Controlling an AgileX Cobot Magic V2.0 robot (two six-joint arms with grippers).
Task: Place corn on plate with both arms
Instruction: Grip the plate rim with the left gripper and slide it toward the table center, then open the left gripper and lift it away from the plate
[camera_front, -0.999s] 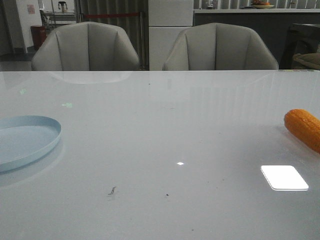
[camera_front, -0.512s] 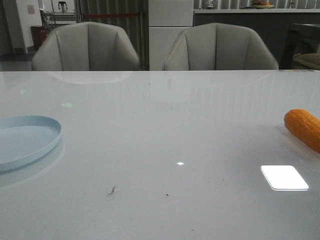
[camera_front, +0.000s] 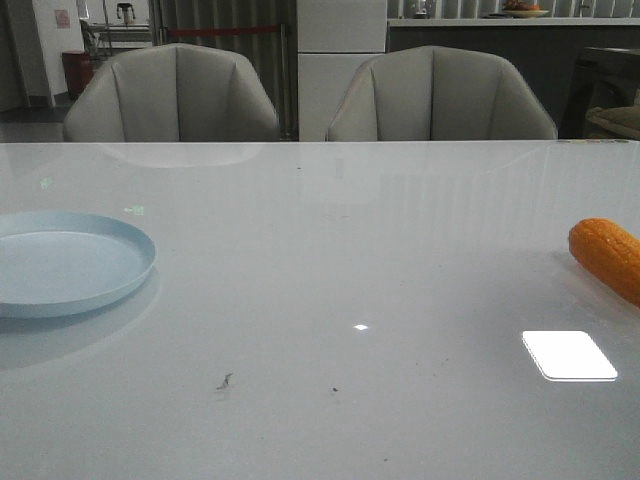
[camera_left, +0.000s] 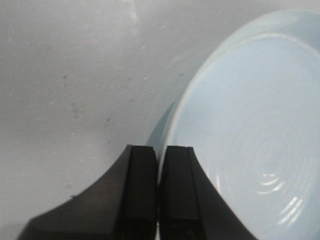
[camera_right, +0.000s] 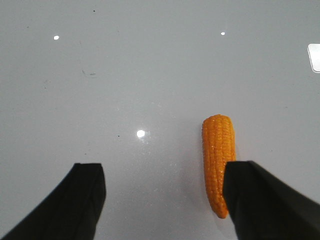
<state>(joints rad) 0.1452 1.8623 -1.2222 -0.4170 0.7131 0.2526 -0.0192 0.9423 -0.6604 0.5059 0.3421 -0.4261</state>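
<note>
Pinching the pale blue plate (camera_left: 250, 130) by its rim, left gripper (camera_left: 159, 165) closed with fingers (camera_left: 141, 190) nearly together, presumably to move it toward the middle where the other arm can reach. Spread wide over the counter (camera_front: 340, 250) and holding nothing, right gripper (camera_right: 162, 200), one finger well above the orange corn cob (camera_right: 218, 160), likely lining up a grasp. Compared with half a second ago, plate now farther right and partly lifted off the table; corn unmoved at the right edge.
</note>
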